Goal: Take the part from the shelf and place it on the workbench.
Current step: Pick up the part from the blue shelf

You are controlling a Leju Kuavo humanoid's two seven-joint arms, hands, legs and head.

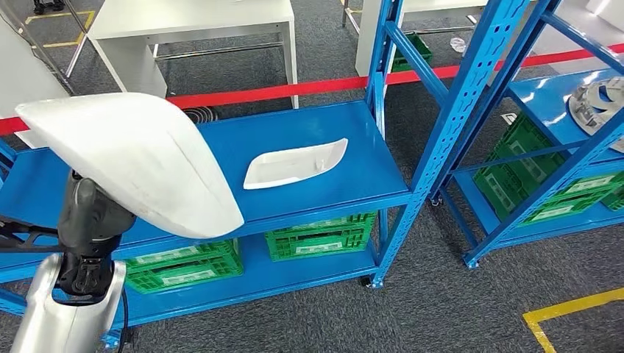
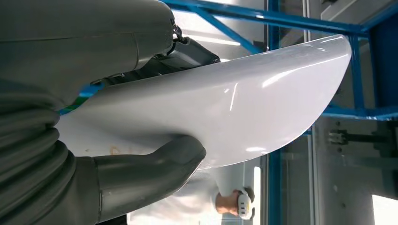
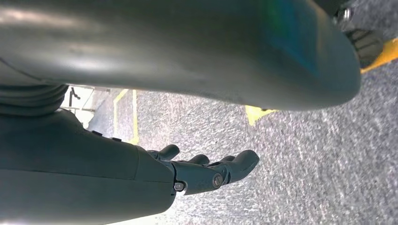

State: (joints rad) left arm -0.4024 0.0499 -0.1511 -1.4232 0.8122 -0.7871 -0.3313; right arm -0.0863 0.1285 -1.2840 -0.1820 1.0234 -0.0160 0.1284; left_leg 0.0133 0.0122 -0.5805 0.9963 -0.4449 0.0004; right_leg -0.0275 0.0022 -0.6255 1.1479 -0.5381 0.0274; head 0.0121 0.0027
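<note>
My left hand point(image 1: 92, 220) holds a large white curved shell part point(image 1: 140, 158), lifted above the near edge of the blue shelf point(image 1: 368, 169). In the left wrist view the thumb point(image 2: 155, 164) and dark fingers point(image 2: 187, 51) clamp the white part point(image 2: 234, 98) from both sides. A second, smaller white part point(image 1: 294, 163) lies on the shelf's top board. My right hand point(image 3: 206, 171) hangs over grey carpet, fingers apart, holding nothing.
Green crates point(image 1: 320, 235) sit on the lower board. A second blue rack point(image 1: 544, 110) at the right carries a grey metal casting point(image 1: 596, 107) and more green crates. Red tape point(image 1: 294, 90) runs behind the shelf, white tables point(image 1: 191, 22) beyond. A person's head point(image 2: 234, 204) shows past the part.
</note>
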